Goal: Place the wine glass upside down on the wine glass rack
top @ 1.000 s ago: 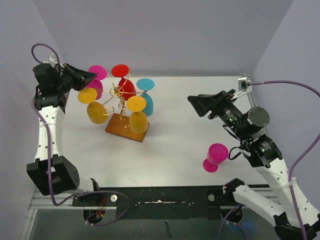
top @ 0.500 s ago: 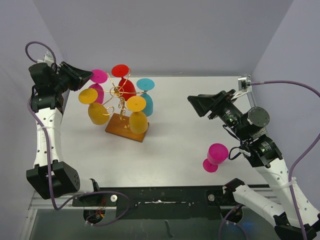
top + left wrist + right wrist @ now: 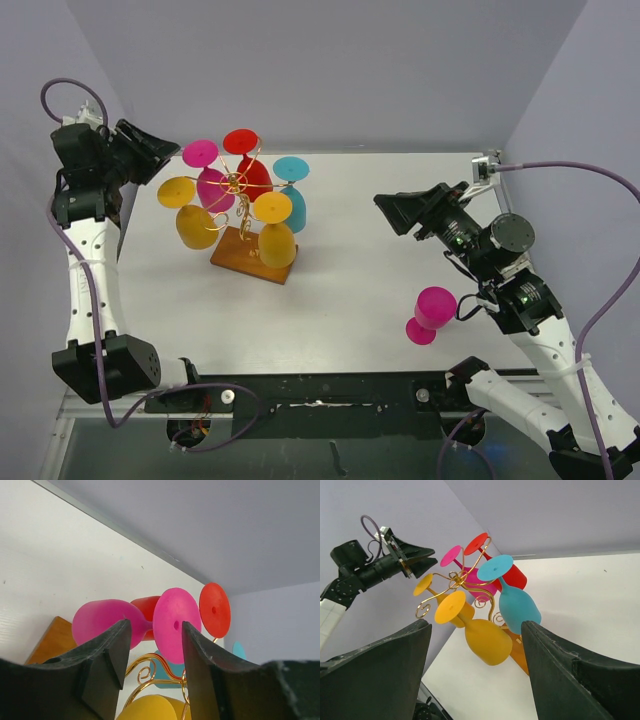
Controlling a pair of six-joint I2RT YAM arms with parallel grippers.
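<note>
The wine glass rack (image 3: 238, 184), gold wire with curled arms on a wooden base (image 3: 240, 258), stands at the table's back left. It holds a pink glass (image 3: 212, 180), a red glass (image 3: 250, 165), a teal glass (image 3: 292, 195) and two yellow glasses (image 3: 195, 222), all hanging upside down. My left gripper (image 3: 170, 152) is open and empty, just left of the pink glass (image 3: 102, 624). Another pink wine glass (image 3: 432, 312) sits on the table by my right arm. My right gripper (image 3: 388, 212) is open and empty, right of the rack and facing it (image 3: 457, 577).
The left wall is close behind my left arm (image 3: 85, 230). The black front rail (image 3: 320, 390) runs along the near edge. A purple cable (image 3: 560, 168) loops over the right arm.
My left gripper has pulled back to the left, away from the rack. The pink glass stays hanging on the rack and has swung slightly right. The right arm has barely moved.
</note>
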